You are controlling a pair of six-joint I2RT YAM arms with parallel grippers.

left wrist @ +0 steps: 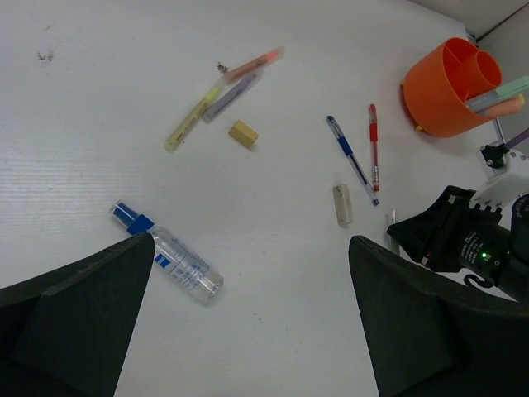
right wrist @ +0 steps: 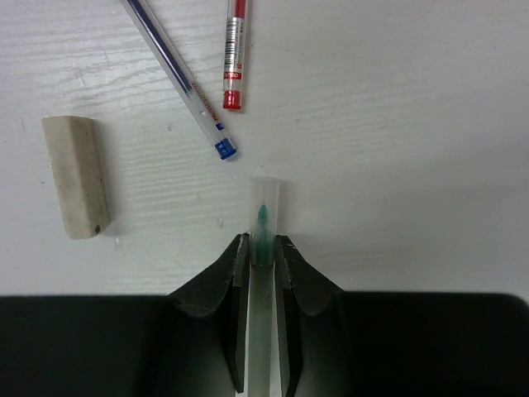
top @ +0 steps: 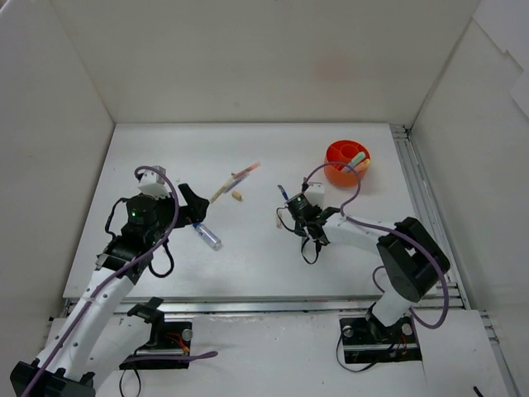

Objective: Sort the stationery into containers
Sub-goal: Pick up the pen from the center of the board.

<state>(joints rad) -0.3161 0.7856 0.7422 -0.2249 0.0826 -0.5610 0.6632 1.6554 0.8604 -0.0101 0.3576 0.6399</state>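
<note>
Your right tool (right wrist: 263, 248) is closed on a slim translucent pen (right wrist: 264, 207) with a green tip under a clear cap, down at the surface (right wrist: 397, 124) near the orange pot (top: 347, 163). By the look of it the sort is barely begun: only two highlighters (left wrist: 496, 93) poke from the pot, a blue pen (left wrist: 351, 159), a red pen (left wrist: 374, 145) and a beige stub (left wrist: 342, 203) lie near it, and a cluster of highlighters (left wrist: 219, 95), another stub (left wrist: 243, 133) and a blue-capped clear tube (left wrist: 169, 255) lie well apart from it. Your left tool (left wrist: 252, 241) stands wide open and empty, far from the pot, near that tube.
</note>
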